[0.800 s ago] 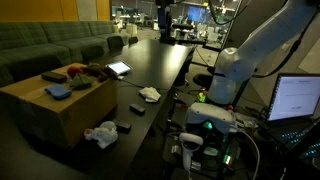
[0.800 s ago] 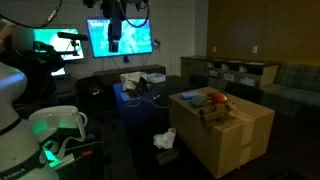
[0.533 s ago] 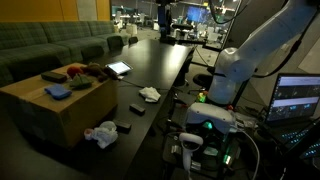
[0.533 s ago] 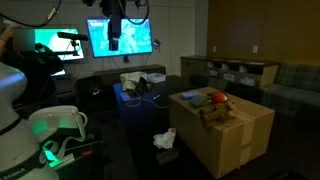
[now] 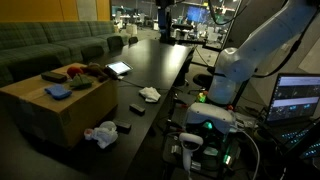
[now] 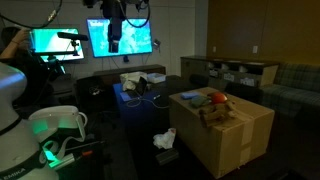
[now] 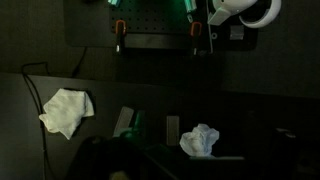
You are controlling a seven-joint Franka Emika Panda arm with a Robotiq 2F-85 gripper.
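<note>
Hand point(image 6: 116, 40) hangs high above the counter point(image 5: 165, 70), seen in an exterior view against the bright screens point(image 6: 142, 38). Its jaws stand spread wide with nothing between them. The lower edge of the wrist view is too dark to make out the fingers.

Below the hand, per the wrist view:
- crumpled white cloth point(image 7: 200, 140) lies loose on the counter
- second white cloth point(image 7: 67, 110) lies flatter, well apart from the first
- small dark items point(image 7: 125, 122) lie between the two cloths; too dim to identify
- green-lit robot base point(image 7: 150, 10) sits at the upper edge

A cardboard box point(image 5: 60, 105) stands near the crumpled white cloth, with soft things point(image 5: 70, 75) piled on its top. Whether it rests on the counter or beside it I cannot tell.

Status, as judged from these views: at the very start. The hand touches nothing and nothing is lifted. Both cloths lie on the counter far below the hand, with no sign of a grip on either. All the handling is left to do.
</note>
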